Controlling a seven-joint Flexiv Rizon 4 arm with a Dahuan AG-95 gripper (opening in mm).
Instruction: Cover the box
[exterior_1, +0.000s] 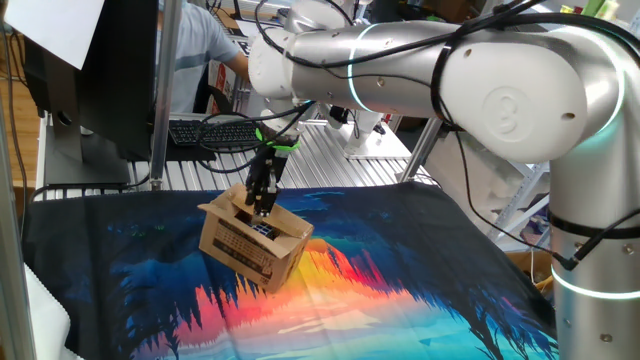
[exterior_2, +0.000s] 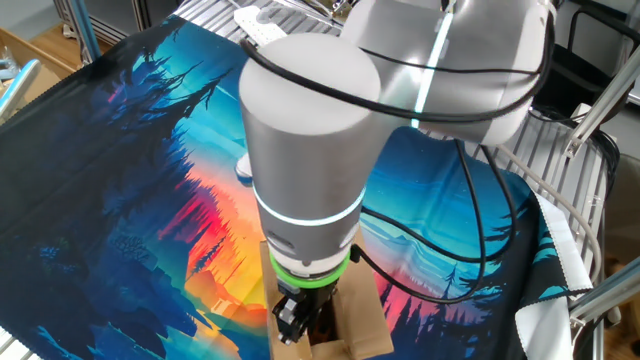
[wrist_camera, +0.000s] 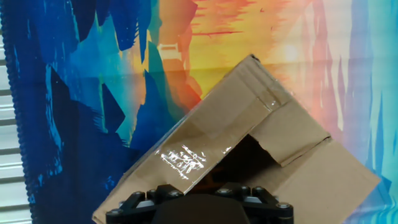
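Observation:
The box (exterior_1: 248, 246) is brown cardboard with black print on its long side and sits tilted on the colourful cloth. It also shows in the other fixed view (exterior_2: 362, 318) and in the hand view (wrist_camera: 249, 130). There, one taped flap lies folded over the top and a dark gap stays open beside it. My gripper (exterior_1: 262, 203) reaches into the box top, fingertips down inside the opening. The fingers are partly open. In the other fixed view the gripper (exterior_2: 300, 322) is mostly hidden by the arm.
The cloth (exterior_1: 400, 290) covers the table. A metal slatted surface (exterior_1: 330, 160) and a keyboard (exterior_1: 205, 130) lie behind it, with a person and monitors further back. The big silver arm (exterior_2: 310, 150) blocks much of the other fixed view.

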